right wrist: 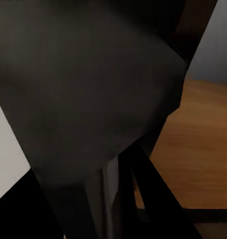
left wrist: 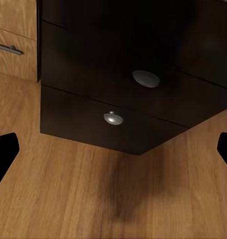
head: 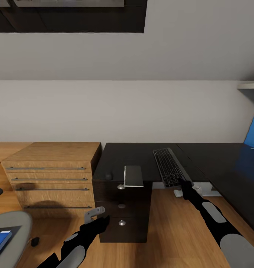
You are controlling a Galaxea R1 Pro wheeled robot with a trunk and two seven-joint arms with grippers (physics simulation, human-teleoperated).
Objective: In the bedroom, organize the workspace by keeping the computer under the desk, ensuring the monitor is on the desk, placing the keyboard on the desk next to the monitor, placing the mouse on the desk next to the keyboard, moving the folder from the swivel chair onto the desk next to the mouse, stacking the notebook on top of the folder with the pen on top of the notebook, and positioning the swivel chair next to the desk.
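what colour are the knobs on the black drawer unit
Silver, round knobs on the black drawer unit; clearest in the left wrist view.

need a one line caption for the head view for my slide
Right pincer at the near end of the keyboard overhanging the black desk; folder on the swivel chair.

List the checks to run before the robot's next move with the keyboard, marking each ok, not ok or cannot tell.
1. Keyboard fully on the desk: not ok, its near end overhangs the front edge.
2. Right gripper at the keyboard's near end: ok. Whether its jaws grip the keyboard: cannot tell.
3. Left gripper free: ok, jaws open, low in front of the drawer unit.
4. Mouse on the desk: ok, close to the front edge.
5. Folder on the desk: not ok, it lies on the chair.
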